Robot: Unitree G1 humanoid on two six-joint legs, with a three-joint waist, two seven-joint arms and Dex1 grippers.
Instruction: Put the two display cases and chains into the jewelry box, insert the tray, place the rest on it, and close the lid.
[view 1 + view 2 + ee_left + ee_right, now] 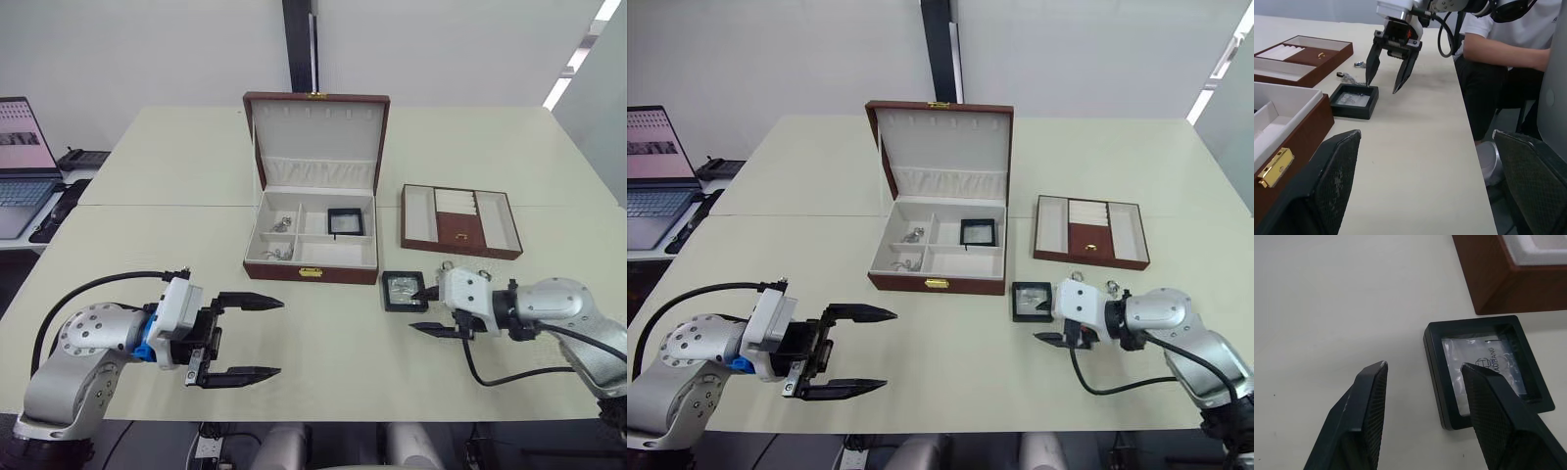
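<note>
The jewelry box [312,274] stands open mid-table with its lid [315,137] upright. One display case [346,221] lies in its back right compartment, and silvery chains [283,226] sit in the left compartments. The other display case [404,291] lies flat on the table, to the front right of the box. My right gripper [421,309] is open at that case; one finger [1493,411] is over its window and the other is over bare table. The tray [460,235] lies to the right of the box. Two silver trinkets [1109,286] lie just behind my right gripper. My left gripper [250,338] hangs open and empty at the front left.
A laptop [20,162] and a black device [83,157] sit on a side table at far left. A seated person [1508,44] is beyond the table's front edge, toward the right. The table's front edge runs close under both arms.
</note>
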